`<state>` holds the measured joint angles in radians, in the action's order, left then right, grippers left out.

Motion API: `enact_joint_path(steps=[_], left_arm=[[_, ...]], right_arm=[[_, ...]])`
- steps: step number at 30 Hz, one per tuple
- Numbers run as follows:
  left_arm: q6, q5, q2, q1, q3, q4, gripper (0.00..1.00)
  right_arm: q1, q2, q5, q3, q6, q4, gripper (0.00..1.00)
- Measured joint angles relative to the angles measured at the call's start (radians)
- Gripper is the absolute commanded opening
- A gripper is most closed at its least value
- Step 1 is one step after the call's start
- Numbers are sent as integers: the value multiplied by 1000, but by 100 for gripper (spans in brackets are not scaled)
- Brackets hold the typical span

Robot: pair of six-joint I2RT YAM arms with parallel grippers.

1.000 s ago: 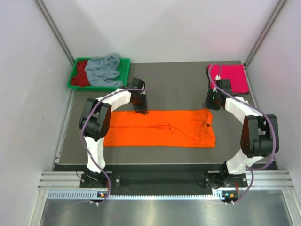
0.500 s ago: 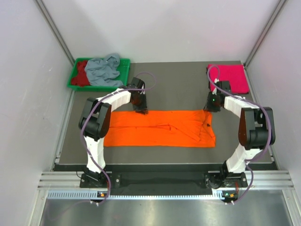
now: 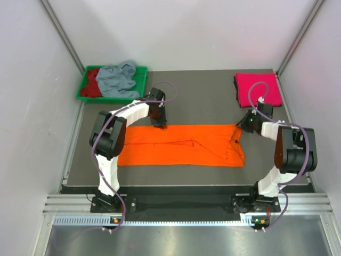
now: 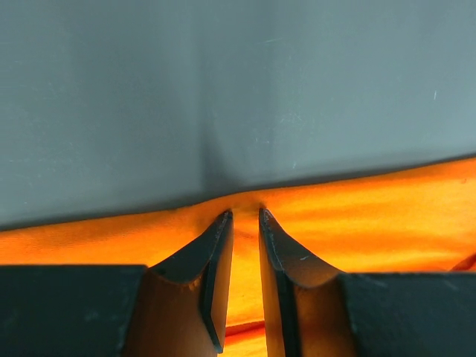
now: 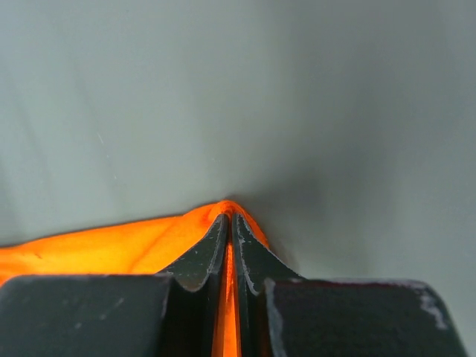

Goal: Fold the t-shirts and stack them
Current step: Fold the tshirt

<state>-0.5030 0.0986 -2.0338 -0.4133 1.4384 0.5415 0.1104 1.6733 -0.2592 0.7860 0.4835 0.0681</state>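
Since a second before, the right gripper had shifted outward and its jaws had closed on the far right corner of the orange t-shirt, which lay flat mid-worktop. The left gripper had its jaws part open astride the shirt's far edge. The dark red t-shirt was mostly hidden under the grey-blue t-shirt in the green tray. The pink t-shirt lay folded far right. That made four shirts.

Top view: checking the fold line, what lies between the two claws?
Only the far edge of the orange t-shirt, running from the left claw to the right claw; the top view shows it.
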Motion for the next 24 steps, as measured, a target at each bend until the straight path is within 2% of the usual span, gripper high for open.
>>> enact_joint_path(steps=[4,10,13,17,24], left_arm=[[-6,-26,-2,-2,6,3,27],[-8,-70,-13,4,35,16,28],[-4,-70,-15,13,43,23,29],[19,-87,-15,27,79,83,30],[47,-144,32,80,100,142,29]], right_arm=[[14,8,-34,-7,12,29,0],[29,23,-73,-5,14,45,5],[30,24,-80,2,7,35,12],[30,22,-77,31,2,-18,27],[29,-37,-12,127,-2,-204,37]])
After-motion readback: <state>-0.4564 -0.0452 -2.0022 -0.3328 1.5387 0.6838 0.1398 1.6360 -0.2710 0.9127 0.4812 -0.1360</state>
